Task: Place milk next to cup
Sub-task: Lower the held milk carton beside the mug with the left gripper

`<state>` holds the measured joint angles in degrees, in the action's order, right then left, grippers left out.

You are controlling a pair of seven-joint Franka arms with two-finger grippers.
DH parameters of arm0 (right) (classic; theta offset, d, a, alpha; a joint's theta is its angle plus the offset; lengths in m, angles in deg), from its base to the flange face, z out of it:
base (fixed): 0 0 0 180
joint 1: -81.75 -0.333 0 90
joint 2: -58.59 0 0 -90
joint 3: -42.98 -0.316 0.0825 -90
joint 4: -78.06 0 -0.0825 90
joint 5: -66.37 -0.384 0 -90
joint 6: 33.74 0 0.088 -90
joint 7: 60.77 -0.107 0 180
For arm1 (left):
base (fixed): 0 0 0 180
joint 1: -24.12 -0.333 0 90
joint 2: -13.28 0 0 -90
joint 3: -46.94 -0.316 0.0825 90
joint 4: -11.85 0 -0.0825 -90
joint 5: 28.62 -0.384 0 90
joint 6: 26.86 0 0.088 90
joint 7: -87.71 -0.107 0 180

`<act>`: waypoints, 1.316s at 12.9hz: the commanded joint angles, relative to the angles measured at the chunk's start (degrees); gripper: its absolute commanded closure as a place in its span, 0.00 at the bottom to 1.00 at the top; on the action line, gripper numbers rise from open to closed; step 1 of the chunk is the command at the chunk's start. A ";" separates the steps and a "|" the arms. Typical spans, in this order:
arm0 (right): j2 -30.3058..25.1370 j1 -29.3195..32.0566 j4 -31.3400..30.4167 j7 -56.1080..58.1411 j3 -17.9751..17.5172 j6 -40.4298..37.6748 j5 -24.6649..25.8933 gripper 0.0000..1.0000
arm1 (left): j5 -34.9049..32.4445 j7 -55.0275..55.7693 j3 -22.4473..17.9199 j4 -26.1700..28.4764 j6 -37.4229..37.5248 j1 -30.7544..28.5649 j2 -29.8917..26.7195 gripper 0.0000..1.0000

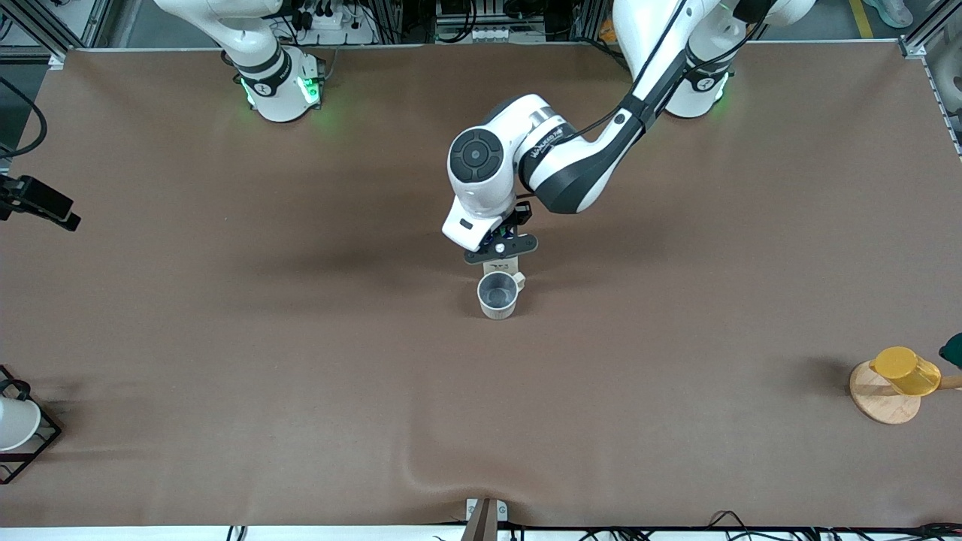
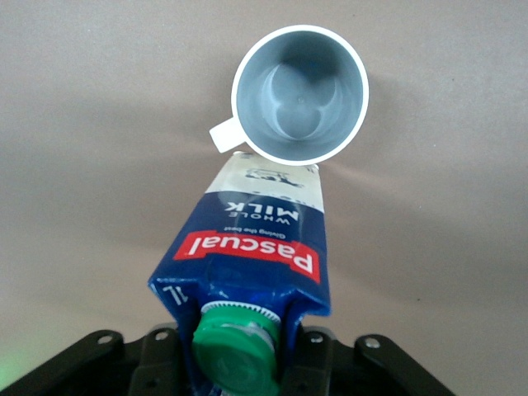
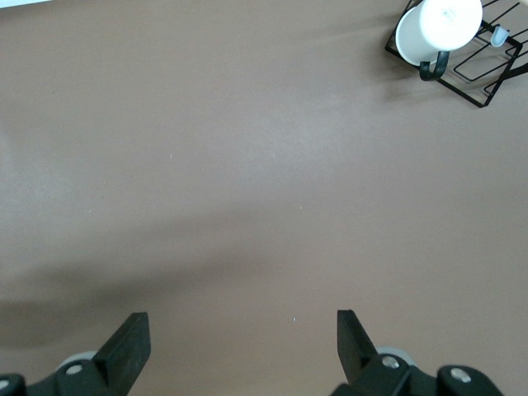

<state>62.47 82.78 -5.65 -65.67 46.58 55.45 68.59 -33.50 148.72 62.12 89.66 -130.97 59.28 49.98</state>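
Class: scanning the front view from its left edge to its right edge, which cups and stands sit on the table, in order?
White cup in black wire rack → off-white mug at mid-table → yellow cup on wooden stand.

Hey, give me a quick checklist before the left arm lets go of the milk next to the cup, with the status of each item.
1. Left end effector has the milk in its grip, at the capped top: ok.
2. Milk beside the cup, on the side nearer the robot bases: ok.
3. Milk resting on the table: cannot tell; its base is hidden.
4. Gap between milk and cup: cannot tell; in the left wrist view the rim overlaps the carton's lower end.
5. Cup upright and empty: ok.
6. Right end effector open over bare table, that arm waiting away from the cup: ok.
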 commanded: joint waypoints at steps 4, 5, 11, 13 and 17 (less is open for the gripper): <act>1.49 0.99 2.50 -0.12 -0.79 -2.70 0.41 0.00 | -1.54 0.08 -0.15 -1.53 -0.40 0.52 0.39 0.00; 1.48 0.99 2.50 -0.12 -0.88 -2.70 0.41 0.00 | -1.54 0.17 -0.15 -1.53 -0.40 0.52 0.13 0.00; 1.40 0.82 2.50 -0.29 -0.88 -3.05 0.41 0.00 | -1.36 -0.10 0.38 -1.53 4.51 -0.36 -6.80 0.00; 1.05 0.82 2.24 -0.21 -0.88 -3.05 0.41 0.00 | -1.71 -1.84 -0.15 -1.44 6.10 -2.10 -10.31 0.00; -0.62 0.99 -0.57 -0.21 -0.88 -2.17 0.32 0.00 | -1.54 -11.49 -0.06 -1.35 6.46 -15.79 -15.15 0.00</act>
<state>63.20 82.78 -4.90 -65.73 46.56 53.31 68.59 -34.58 142.34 61.40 87.05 -125.05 49.66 37.57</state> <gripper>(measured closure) 0.000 0.000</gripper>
